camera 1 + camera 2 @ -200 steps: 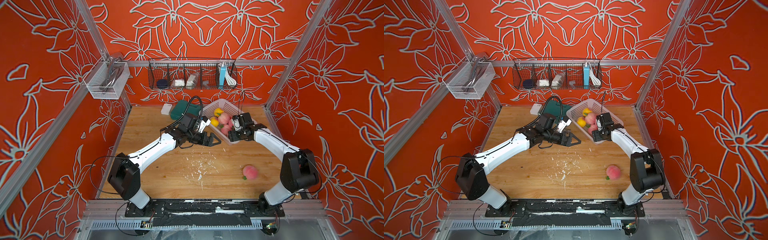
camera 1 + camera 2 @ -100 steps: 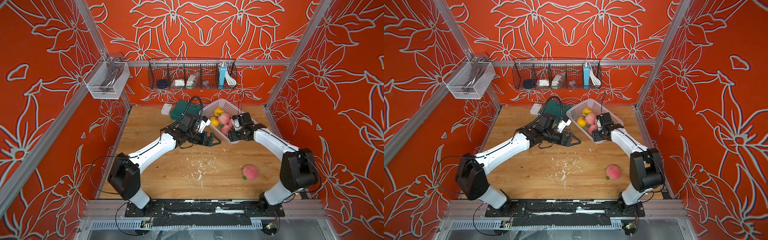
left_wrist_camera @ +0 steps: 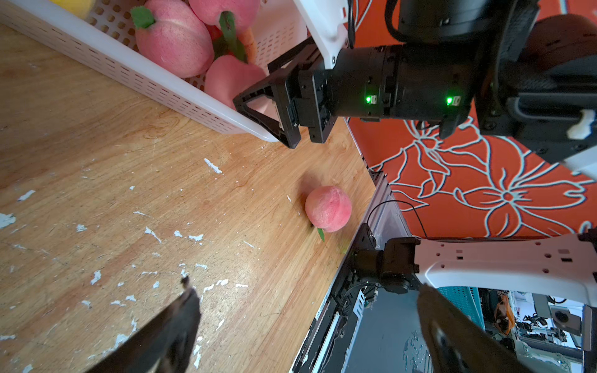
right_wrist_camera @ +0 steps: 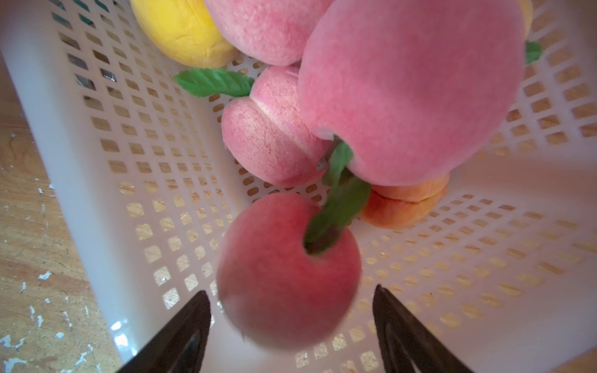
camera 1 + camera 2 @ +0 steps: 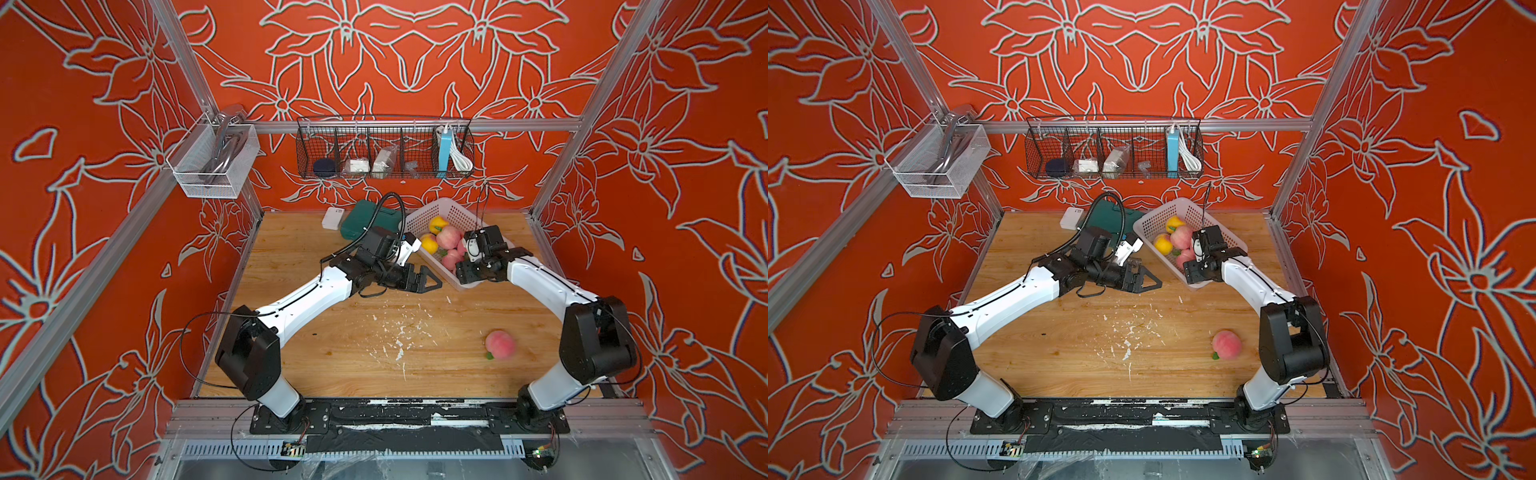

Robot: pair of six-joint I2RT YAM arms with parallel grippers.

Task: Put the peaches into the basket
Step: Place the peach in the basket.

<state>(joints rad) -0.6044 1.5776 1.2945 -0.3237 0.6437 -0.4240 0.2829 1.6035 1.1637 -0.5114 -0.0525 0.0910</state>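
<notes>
- The right claw [image 4: 289,290] is hanging half open over the basket [image 4: 80,161], a red peach [image 4: 287,271] sitting loose between its jaws, seemingly not pinched.
- The left claw [image 3: 307,289] is gaping wide, holding nothing.
- One pink peach [image 5: 500,344] is lying alone on the worktop [image 5: 332,332], well apart from the basket.
- It is looking light, fuzzy and roll-prone; gripping across its fat middle, clear of the leaf [image 3: 320,234], seems best.

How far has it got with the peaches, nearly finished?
Nearly. Several peaches already lie in the basket. The right gripper, open above it, looks to be dropping a reddish peach in. One pink peach is left on the table; the left gripper is open and empty.
</notes>
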